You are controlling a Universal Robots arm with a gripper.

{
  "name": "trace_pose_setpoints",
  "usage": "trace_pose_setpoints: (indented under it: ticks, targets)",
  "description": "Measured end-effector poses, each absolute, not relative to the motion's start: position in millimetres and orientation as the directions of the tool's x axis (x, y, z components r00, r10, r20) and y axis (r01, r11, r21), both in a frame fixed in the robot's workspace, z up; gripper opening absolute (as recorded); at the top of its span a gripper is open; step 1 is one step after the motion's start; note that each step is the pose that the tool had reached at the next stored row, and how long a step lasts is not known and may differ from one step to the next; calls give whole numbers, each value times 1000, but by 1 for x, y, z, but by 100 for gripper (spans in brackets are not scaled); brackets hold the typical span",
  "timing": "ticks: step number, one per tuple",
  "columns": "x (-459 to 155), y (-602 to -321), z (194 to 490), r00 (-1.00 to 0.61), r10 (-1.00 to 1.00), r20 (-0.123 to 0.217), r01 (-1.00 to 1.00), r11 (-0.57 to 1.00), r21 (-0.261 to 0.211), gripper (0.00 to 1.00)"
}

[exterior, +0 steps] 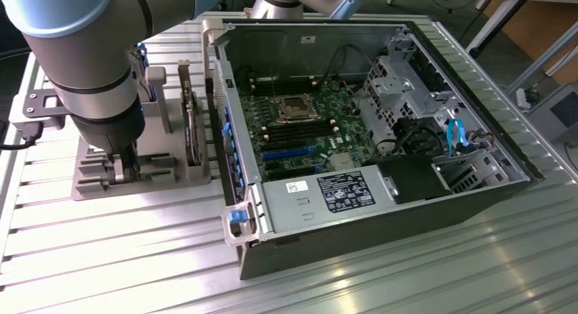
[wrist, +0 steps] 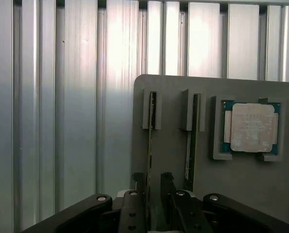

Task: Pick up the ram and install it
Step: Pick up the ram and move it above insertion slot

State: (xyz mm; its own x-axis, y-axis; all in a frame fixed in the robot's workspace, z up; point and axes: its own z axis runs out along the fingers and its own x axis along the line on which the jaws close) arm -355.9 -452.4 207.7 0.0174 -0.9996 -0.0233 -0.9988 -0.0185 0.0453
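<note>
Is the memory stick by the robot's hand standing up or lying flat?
Standing: the ram sits on edge in a slot of the gray holder, between the fingers of the hand.

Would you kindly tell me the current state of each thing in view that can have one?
gripper, open, jaws astride the ram, not visibly clamped.
ram, standing on edge in a slot of the holder.
second memory stick, standing on edge in the neighbouring slot.
processor chip, lying flat in its recess.
computer case, lying on its side, side panel off.
</note>
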Motion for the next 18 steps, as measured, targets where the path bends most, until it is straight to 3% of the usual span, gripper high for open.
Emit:
trace_pose_setpoints:
  ticks: [2,6,18]
  targets:
    - [-356,-452,208,17,-1000,-23,-999,-18,45,12]
    - [-356,-452,208,17,-1000,-14,-999,-18,45,12]
    - [-356,-452,292,17,-1000,-5,-999,-18,45,12]
